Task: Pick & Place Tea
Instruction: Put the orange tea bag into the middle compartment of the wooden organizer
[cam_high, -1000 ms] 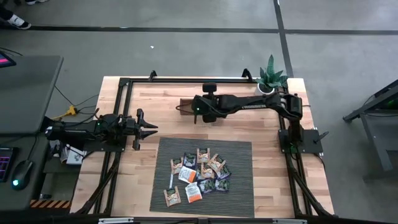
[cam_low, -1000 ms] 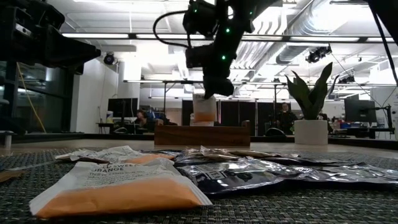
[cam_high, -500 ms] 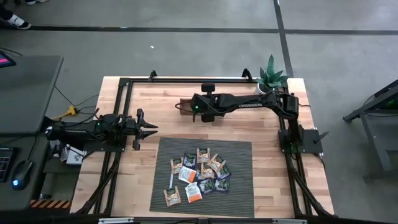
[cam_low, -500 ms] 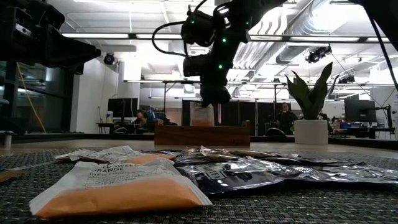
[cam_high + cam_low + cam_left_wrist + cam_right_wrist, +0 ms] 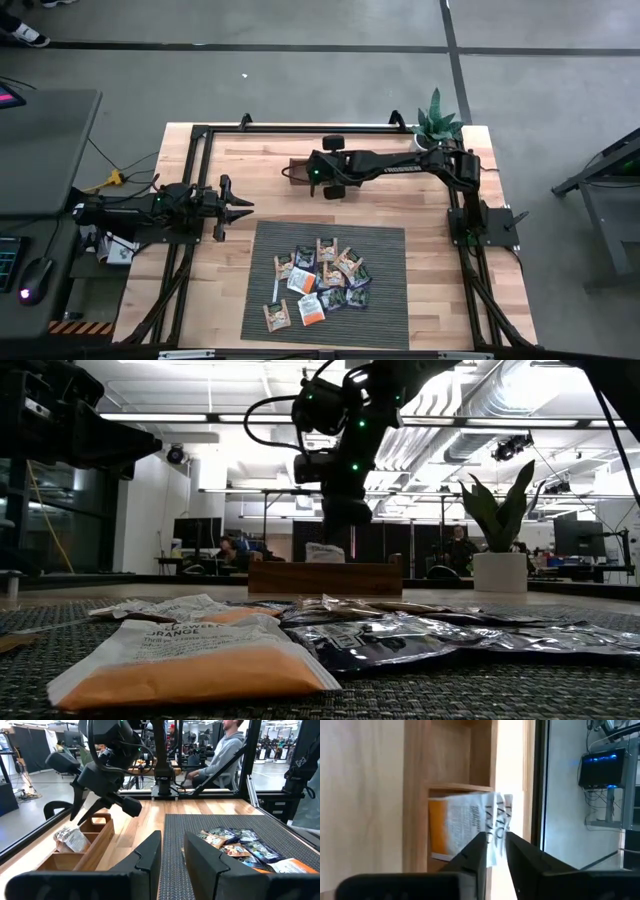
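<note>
From above, the right arm reaches across the far side of the pale wooden table [image 5: 220, 290], its right gripper [image 5: 312, 176] poised over a small brown wooden compartment box [image 5: 297, 166] whose inside that view hides. The right wrist view fills the gap: an orange-and-white tea sachet [image 5: 470, 827] lies in a compartment of the box [image 5: 415, 795], its white top edge still between the two dark fingertips [image 5: 472, 851], which have just opened a narrow slit to let go of it. The low view shows the same gripper [image 5: 345, 520] hanging just above the box [image 5: 325, 577], with only the sachet's top edge [image 5: 324, 550] peeking over the wall. The left wrist view shows the same crumpled sachet [image 5: 74, 839] lying in a compartment of the box [image 5: 95, 842]. The left gripper [image 5: 243, 209] waits at the table's left edge, beside the mat, its fingers [image 5: 147, 857] a modest gap apart and empty. The remaining tea sachets, orange, white, tan and dark [image 5: 320, 281], lie clustered on the grey ribbed mat [image 5: 385, 305], well apart from the box. A green potted plant in a white pot [image 5: 437, 125] stands at the far right corner, and a seated person in a grey hoodie [image 5: 227, 747] shows beyond the black frame rails [image 5: 200, 140].
</note>
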Robot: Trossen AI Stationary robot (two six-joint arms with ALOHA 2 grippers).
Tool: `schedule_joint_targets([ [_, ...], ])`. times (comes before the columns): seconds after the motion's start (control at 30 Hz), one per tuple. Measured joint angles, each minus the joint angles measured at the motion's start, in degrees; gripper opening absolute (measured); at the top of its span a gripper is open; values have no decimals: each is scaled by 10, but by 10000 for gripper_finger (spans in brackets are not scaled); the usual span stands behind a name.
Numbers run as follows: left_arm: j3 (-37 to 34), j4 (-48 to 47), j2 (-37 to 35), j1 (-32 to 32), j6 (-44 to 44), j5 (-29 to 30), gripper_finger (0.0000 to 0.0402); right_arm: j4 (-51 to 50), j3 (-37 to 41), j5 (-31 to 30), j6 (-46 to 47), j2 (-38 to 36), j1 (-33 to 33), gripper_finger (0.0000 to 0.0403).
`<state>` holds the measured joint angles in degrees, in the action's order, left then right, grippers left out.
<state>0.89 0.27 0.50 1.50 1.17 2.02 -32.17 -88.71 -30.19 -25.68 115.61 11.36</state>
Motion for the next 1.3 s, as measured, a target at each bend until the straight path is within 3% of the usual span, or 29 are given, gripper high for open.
schedule_joint_targets([
  [0.1,0,0,0,0,0,0,82,0,0,-25,4,0,0,90],
  [0.3,0,0,0,0,0,0,82,-3,0,-146,27,-1,-8,110],
  [0.37,0,0,0,0,0,0,82,-14,0,-147,40,-6,-20,110],
  [0.9,0,0,0,0,0,0,82,-95,-1,220,73,-33,-130,108],
  [1.1,0,0,0,0,0,0,82,-88,0,278,90,-31,-155,108],
  [1.3,0,0,0,0,0,0,82,-88,0,299,84,-31,-171,108],
])
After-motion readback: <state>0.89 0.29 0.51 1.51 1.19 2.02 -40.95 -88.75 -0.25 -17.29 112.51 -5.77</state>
